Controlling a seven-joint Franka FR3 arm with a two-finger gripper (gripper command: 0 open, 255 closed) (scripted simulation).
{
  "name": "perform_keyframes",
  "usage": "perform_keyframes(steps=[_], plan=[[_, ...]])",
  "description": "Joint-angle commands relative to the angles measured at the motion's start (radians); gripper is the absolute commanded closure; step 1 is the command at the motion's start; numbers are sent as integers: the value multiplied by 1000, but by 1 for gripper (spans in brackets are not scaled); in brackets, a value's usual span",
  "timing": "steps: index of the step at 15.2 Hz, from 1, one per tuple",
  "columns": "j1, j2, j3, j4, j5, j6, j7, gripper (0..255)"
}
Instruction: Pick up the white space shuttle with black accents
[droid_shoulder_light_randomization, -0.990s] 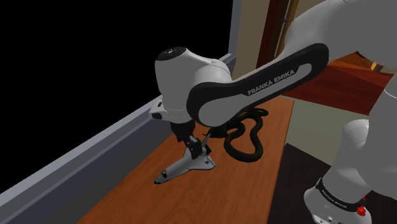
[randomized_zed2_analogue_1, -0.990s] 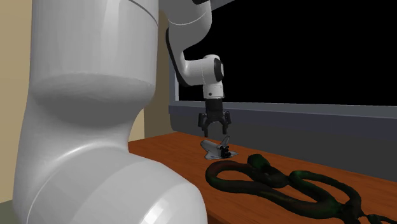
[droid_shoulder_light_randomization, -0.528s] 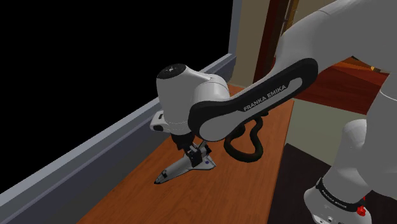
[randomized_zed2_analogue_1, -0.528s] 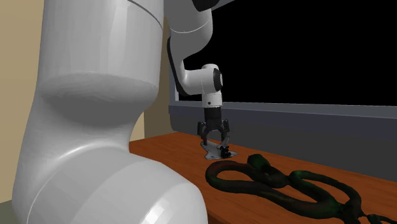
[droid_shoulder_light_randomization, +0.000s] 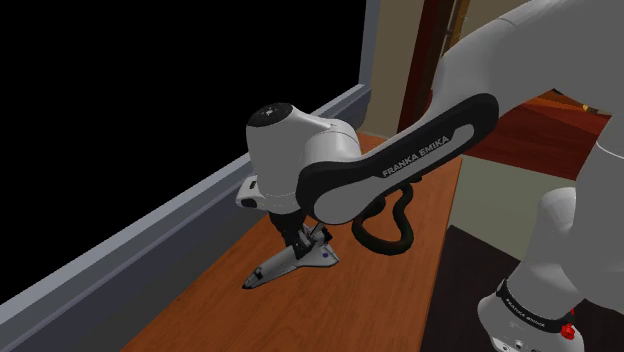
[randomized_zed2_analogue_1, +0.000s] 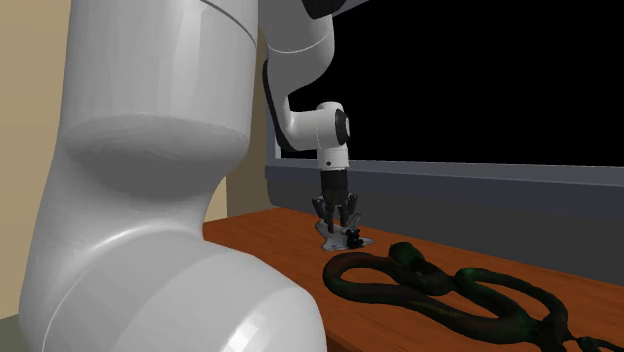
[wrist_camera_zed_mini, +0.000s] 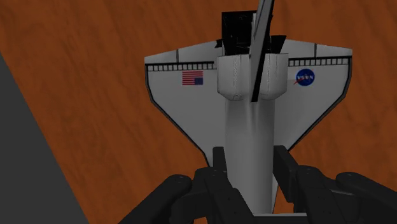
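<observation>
The white space shuttle (wrist_camera_zed_mini: 248, 127), lying flat on the wooden table (wrist_camera_zed_mini: 95, 76), is clasped at the fuselage by the narrowed fingers (wrist_camera_zed_mini: 219, 167) of the gripper (wrist_camera_zed_mini: 251, 159). Its long axis is set squarely across their closing line.

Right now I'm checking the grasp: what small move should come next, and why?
Probably a short lift straight up: the tool straddles the shuttle, fingers seemingly pressed on both sides of its fuselage, while the shuttle lies flat on the table.

Arm (droid_shoulder_light_randomization: 400, 160) bent over the space shuttle (droid_shoulder_light_randomization: 285, 265)
It lies on the brown table (droid_shoulder_light_randomization: 200, 315), a dark looped cord (droid_shoulder_light_randomization: 388, 228) to its right.
</observation>
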Motion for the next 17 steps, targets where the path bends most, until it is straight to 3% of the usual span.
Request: perform_keyframes(steps=[1,17], plan=[[0,1,0,-1,0,0,0,255],[-2,-59,4,121,29,-177,-30,255]])
